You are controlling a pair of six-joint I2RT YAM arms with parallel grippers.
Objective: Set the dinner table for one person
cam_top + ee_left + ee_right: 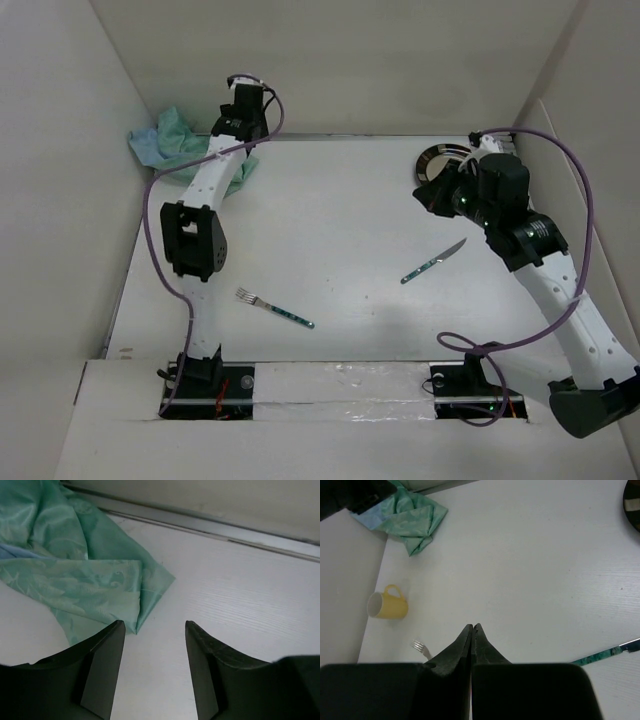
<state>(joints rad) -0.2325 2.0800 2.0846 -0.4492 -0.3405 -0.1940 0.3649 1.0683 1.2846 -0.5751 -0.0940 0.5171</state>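
Note:
The white dinner table (340, 210) carries a crumpled mint-green placemat (165, 140) in its far left corner. My left gripper (238, 128) hovers open and empty just right of the placemat's folded corner (75, 570). A dark plate (445, 160) sits at the far right. My right gripper (430, 195) is shut and empty, held above the table just in front of the plate. A teal-handled knife (435, 262) lies right of centre. A teal-handled fork (272, 308) lies near the front left. A yellow mug (387, 605) stands by the left wall.
White walls close in the table on the left, far and right sides. A light blue cloth (15, 552) peeks out under the placemat. In the top view the left arm hides the mug. Cables hang from both arms.

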